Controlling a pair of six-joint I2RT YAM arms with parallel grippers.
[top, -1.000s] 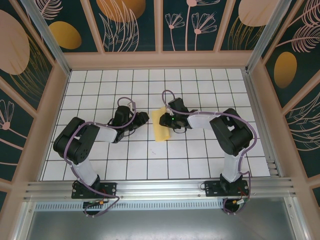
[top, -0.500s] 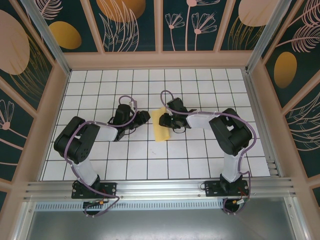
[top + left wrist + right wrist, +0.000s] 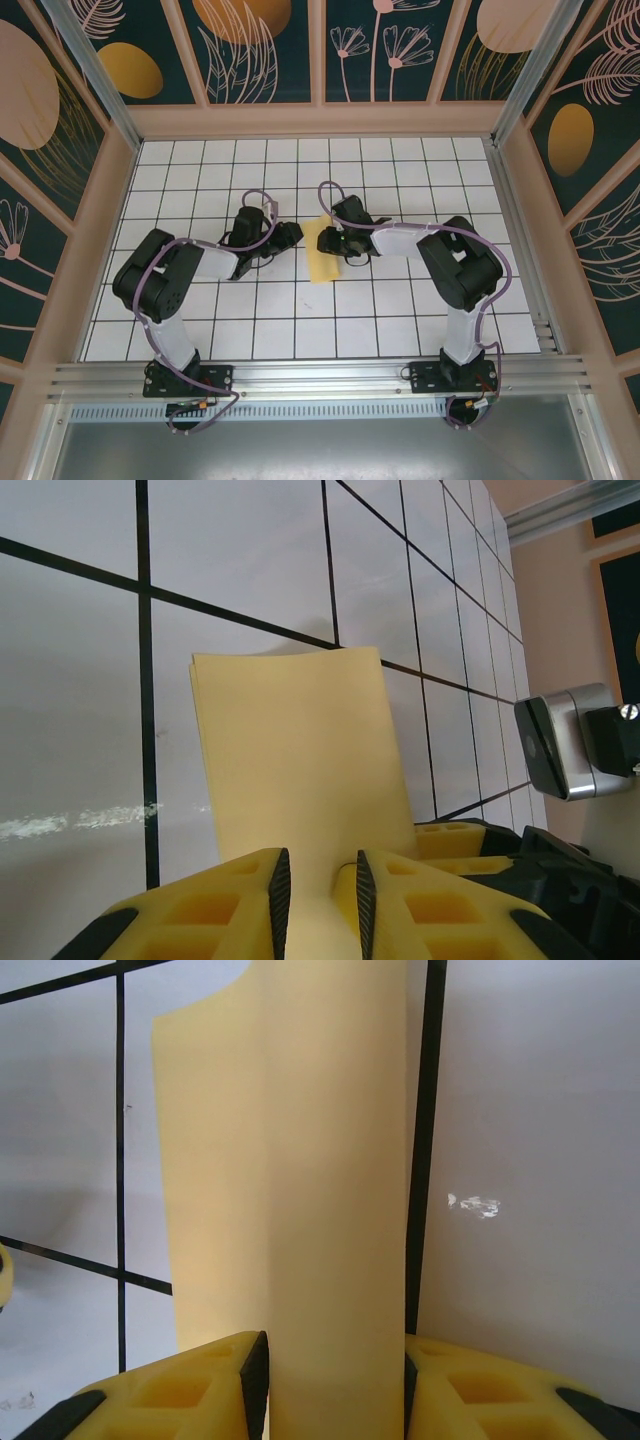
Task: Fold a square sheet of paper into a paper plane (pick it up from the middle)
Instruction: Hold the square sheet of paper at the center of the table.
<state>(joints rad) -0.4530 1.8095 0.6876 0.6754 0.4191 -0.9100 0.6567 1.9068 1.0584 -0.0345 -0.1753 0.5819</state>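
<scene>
The folded square sheet of paper (image 3: pixel 322 265) lies mid-table under the right gripper (image 3: pixel 335 1385), whose jaws stand apart, while the left gripper (image 3: pixel 318 905) has its jaws narrowly parted and I cannot tell whether it grips.

The left arm (image 3: pixel 160 285) rises from its base at the near edge of the table (image 3: pixel 300 330), bends at a high elbow and reaches right toward the middle, wrist low. The right arm (image 3: pixel 462 270) mirrors it, reaching left. The left gripper (image 3: pixel 290 236) and the right gripper (image 3: pixel 328 241) point at each other, near but apart. Both pairs of jaws stand partly apart, the left pair narrower, with the square sheet of paper (image 3: pixel 300 760) showing in each gap; whether they pinch it cannot be told.
</scene>
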